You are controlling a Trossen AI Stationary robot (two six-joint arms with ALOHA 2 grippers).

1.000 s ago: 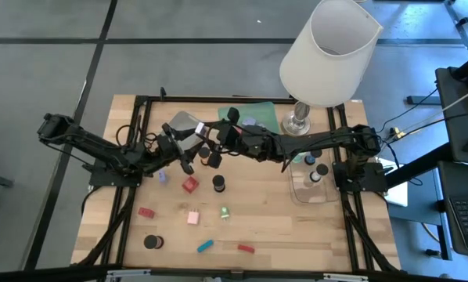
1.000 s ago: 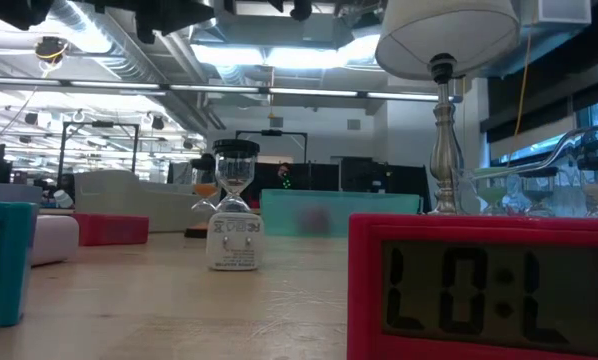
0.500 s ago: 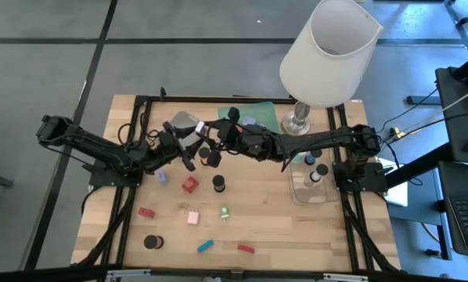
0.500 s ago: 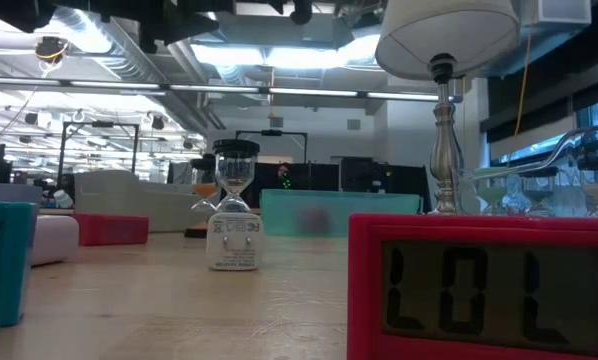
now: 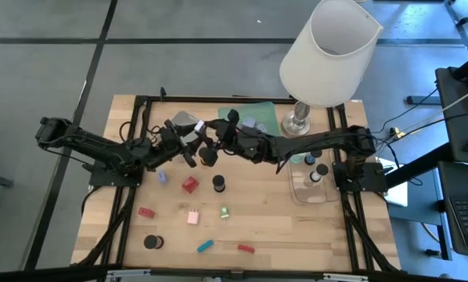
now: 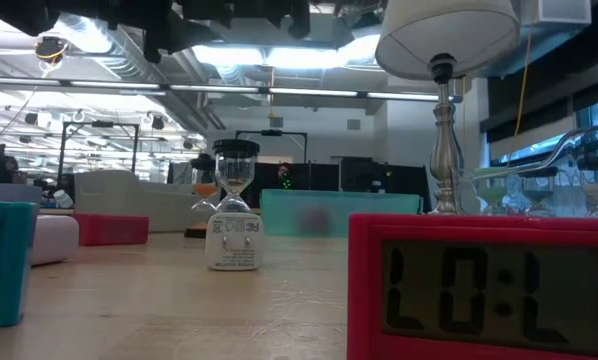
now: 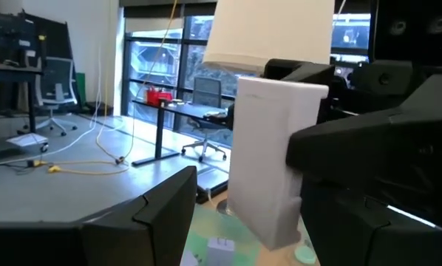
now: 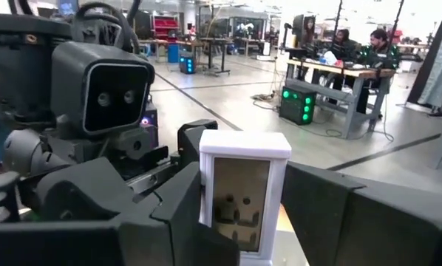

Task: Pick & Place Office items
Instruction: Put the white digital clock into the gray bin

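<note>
handover looks like the step in hand. both arms meet in the air above the back middle of the bench (image 5: 281, 227), just left of the green tray (image 5: 259, 111). the right gripper (image 5: 213, 146) is narrowed onto a white block (image 8: 243, 193), one finger on each of its long sides, so the block's long axis lies crosswise to the line on which the fingers close. the left gripper (image 5: 189, 150) faces it from the other side. its jaws stand wide with the same block between them, and in the left wrist view a clear gap shows between one finger and the block. by that, the right arm carries the block and the left has not yet taken it. the coming move turns on this gap: the left fingers must close across the block's short width while the right ones stay clamped.

other office items lie on the bench nearer the front, well apart from both grippers: a red block (image 5: 189, 184), a black cylinder (image 5: 217, 183), a pink block (image 5: 193, 217), a mint-green cap (image 5: 225, 212), a teal bar (image 5: 205, 246) and a red bar (image 5: 246, 248).

writing: the red clock (image 6: 484, 290) close to the low camera shows "L0:L". the white block has a dark window with marks i cannot read. print on the white plug (image 6: 233, 243) is too small to read.
</note>
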